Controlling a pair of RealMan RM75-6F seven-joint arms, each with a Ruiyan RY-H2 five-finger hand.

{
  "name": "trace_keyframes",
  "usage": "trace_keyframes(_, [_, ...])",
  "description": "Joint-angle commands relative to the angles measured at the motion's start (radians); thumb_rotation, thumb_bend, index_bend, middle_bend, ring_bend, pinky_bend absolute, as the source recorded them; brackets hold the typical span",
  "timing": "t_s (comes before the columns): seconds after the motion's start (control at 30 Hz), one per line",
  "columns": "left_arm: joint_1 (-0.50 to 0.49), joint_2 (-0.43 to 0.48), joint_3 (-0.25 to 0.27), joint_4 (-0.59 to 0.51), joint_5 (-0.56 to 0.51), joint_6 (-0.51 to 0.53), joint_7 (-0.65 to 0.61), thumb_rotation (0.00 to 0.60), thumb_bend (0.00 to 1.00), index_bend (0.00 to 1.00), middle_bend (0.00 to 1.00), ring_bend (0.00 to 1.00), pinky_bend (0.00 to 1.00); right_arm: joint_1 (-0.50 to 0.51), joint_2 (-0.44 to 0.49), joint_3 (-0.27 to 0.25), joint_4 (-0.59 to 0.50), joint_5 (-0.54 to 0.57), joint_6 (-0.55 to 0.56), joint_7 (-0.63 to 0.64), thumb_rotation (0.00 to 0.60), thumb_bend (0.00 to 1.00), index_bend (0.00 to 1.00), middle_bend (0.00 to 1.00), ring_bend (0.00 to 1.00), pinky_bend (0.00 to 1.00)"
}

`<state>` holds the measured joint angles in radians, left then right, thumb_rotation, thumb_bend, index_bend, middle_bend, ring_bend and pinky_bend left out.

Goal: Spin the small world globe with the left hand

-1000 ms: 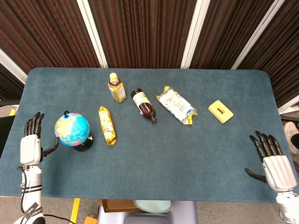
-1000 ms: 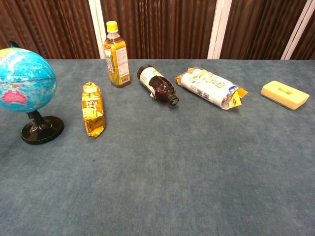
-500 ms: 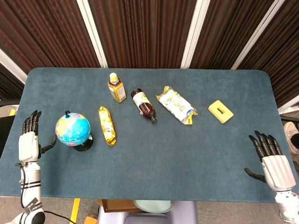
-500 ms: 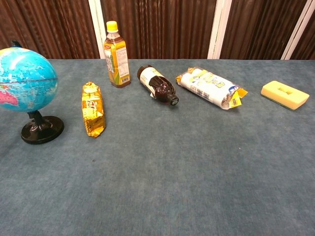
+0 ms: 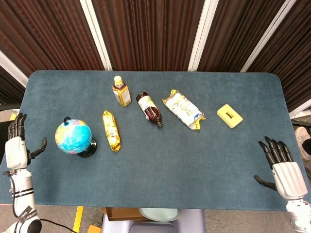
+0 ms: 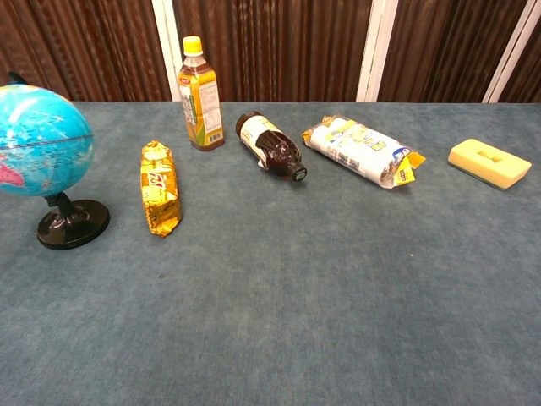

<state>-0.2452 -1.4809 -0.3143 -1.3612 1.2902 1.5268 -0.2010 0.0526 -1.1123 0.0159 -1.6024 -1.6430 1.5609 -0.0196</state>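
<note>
The left hand (image 5: pixel 15 148) is spread, holding nothing, well apart from the globe (image 5: pixel 74 137). The right hand (image 5: pixel 284 167) is spread above the tabletop (image 5: pixel 194 160) edge.

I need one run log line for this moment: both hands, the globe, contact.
left hand: open, apart from globe | right hand: open, idle at table edge | globe: upright on stand | contact: none

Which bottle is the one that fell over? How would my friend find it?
Look at the middle of the blue table. Beside the standing yellow bottle lies the dark bottle on its side. It is the only brown one, with a white label.
</note>
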Motion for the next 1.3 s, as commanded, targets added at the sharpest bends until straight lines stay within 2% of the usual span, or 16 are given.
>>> trace_keyframes(0.03, [0.031,0.022,0.013,-0.068,0.058,0.065,-0.049,0.6,0.38,0.0,0.0,0.0,0.02,-0.002,0.003,-0.003,-0.002,-0.005,0.004,0.005,0.6,0.05,0.0,0.0,0.0,0.0])
trace_keyframes(0.2, [0.034,0.039,0.052,-0.176,0.133,0.088,-0.04,0.6,0.36,0.0,0.0,0.0,0.02,-0.005,0.01,-0.008,-0.004,-0.018,0.013,0.02,0.6,0.05,0.0,0.0,0.0,0.0])
trace_keyframes(0.33, [0.014,0.02,0.073,-0.209,0.155,0.06,-0.004,0.6,0.34,0.0,0.0,0.0,0.01,-0.006,0.014,-0.012,-0.003,-0.027,0.016,0.034,0.6,0.05,0.0,0.0,0.0,0.0])
trace_keyframes(0.53, [-0.029,-0.047,0.067,-0.187,0.133,0.015,0.075,0.6,0.34,0.0,0.0,0.0,0.01,-0.007,0.021,-0.017,-0.001,-0.035,0.019,0.049,0.6,0.05,0.0,0.0,0.0,0.0])
trace_keyframes(0.77, [-0.048,-0.127,0.063,-0.106,0.145,0.048,0.144,0.6,0.33,0.0,0.0,0.0,0.01,-0.008,0.025,-0.012,0.002,-0.027,0.021,0.06,0.6,0.05,0.0,0.0,0.0,0.0])
trace_keyframes(1.3, [-0.041,-0.116,0.059,-0.095,0.108,0.027,0.122,0.6,0.33,0.0,0.0,0.0,0.01,-0.006,0.019,-0.012,0.004,-0.026,0.013,0.049,0.6,0.06,0.0,0.0,0.0,0.0])
